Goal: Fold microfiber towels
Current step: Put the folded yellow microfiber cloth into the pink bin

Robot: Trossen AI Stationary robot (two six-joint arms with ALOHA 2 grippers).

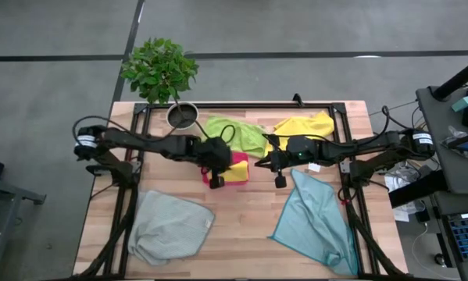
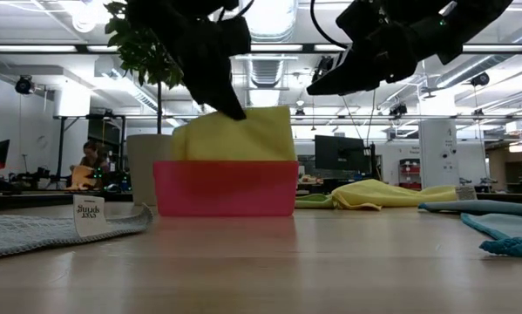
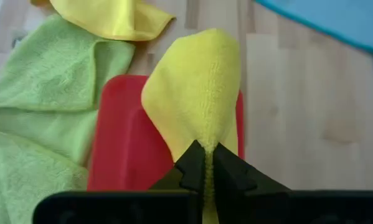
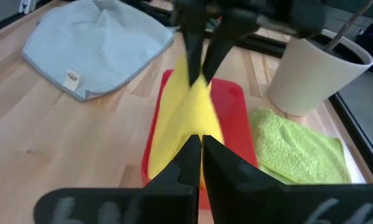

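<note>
Yellow microfiber towel (image 3: 195, 99), plush, folded, in glossy pink tray (image 3: 121, 137).

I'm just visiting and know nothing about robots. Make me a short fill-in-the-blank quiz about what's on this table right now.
1. The left gripper is shut on a folded ____ towel.
2. That towel sits in a small ____ tray.
3. The potted plant stands at the table's far edge, beside the ____ green towel.
4. The pale ____ towel lies on the table's left side, near the front.

Missing words: yellow; pink; lime; grey
</note>
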